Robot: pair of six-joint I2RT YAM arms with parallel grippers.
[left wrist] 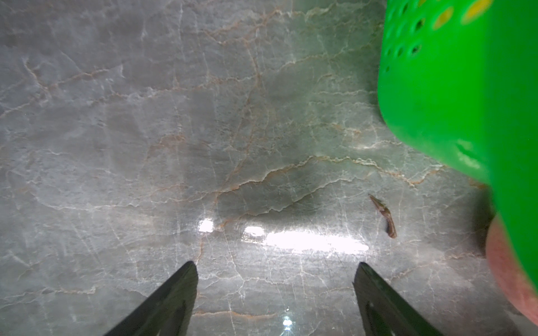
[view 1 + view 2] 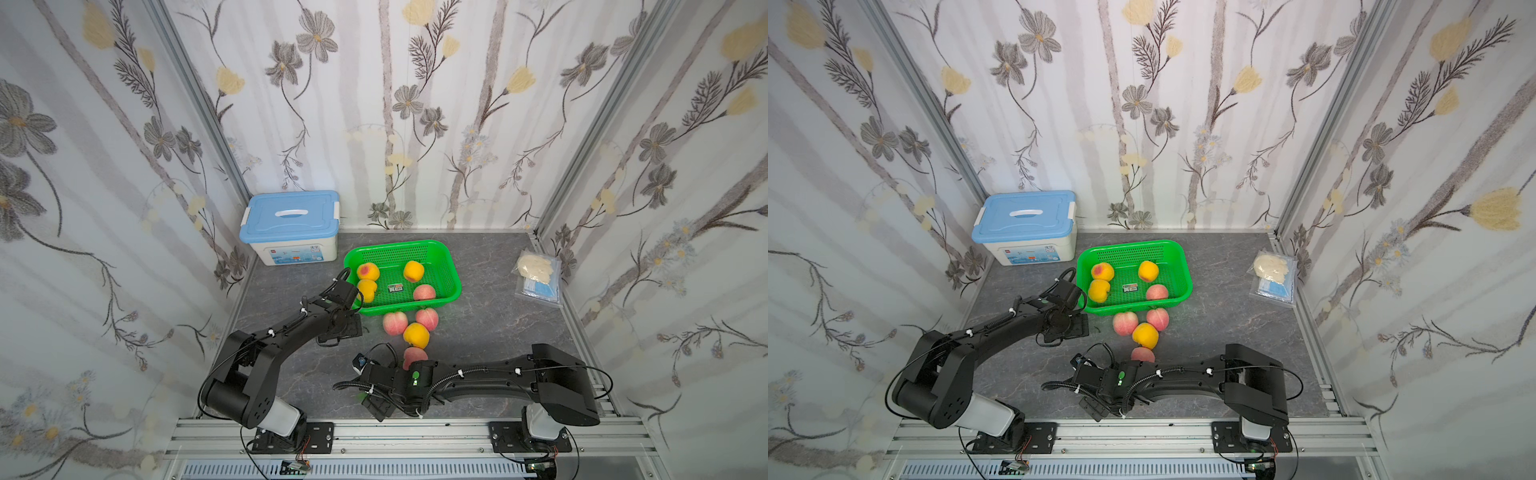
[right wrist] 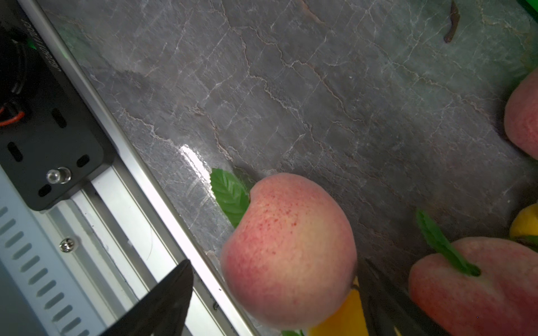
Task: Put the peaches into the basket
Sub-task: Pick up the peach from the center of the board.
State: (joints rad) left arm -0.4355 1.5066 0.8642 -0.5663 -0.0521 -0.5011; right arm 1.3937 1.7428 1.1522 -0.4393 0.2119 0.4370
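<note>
Inside the bright green perforated plastic basket (image 2: pixel 390 254) sat four round toy peaches (image 2: pixel 414 271), while others waited on the grey marbled table (image 2: pixel 490 332), one pink peach (image 3: pixel 288 247) straddled by the unclenched right gripper (image 3: pixel 275 261), the left gripper (image 1: pixel 275 264) spread and empty.

Eight peaches (image 2: pixel 416 335) counted in both top views: four yellow-orange, four pink. Four inside the single green basket (image 2: pixel 395 251) just beside the left gripper (image 1: pixel 275 263), six on the counter (image 2: pixel 498 332) at and just beyond the right gripper (image 3: pixel 275 263), two of them hidden from above. One blue-lidded box (image 2: pixel 291 220), one clear bag (image 2: pixel 538 276), one brown scrap (image 1: pixel 384 215).
</note>
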